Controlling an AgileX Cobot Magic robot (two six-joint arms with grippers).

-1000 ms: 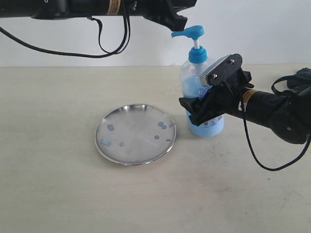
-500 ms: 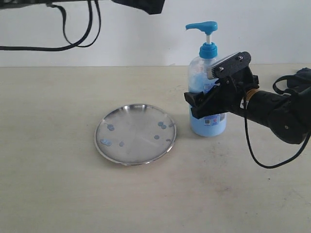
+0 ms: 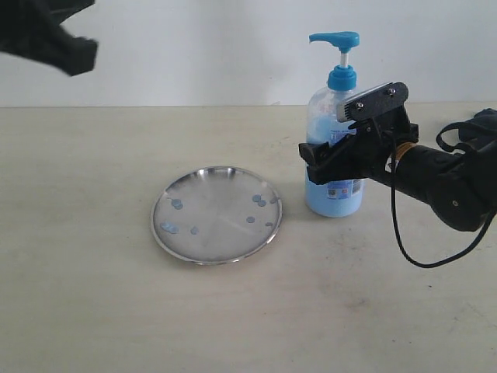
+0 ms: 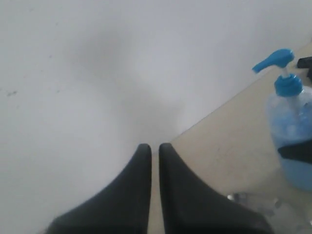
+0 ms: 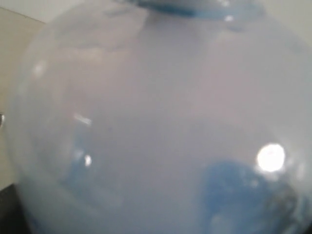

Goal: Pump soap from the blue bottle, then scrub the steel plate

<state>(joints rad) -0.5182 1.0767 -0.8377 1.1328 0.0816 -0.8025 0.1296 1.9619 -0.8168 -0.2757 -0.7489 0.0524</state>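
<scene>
The round shallow steel plate lies on the beige table, nearest the exterior camera, and is dotted with bluish soap drops. Just beside it, to the right, the tall clear blue-pump bottle stands upright, clamped at mid-body by the right tool. The left tool, fingers closed and empty, hangs high at far left.

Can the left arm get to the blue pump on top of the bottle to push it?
Probably yes. The pump head has nothing over it; the right gripper holds the blue bottle lower down. The left gripper is just far off.
</scene>
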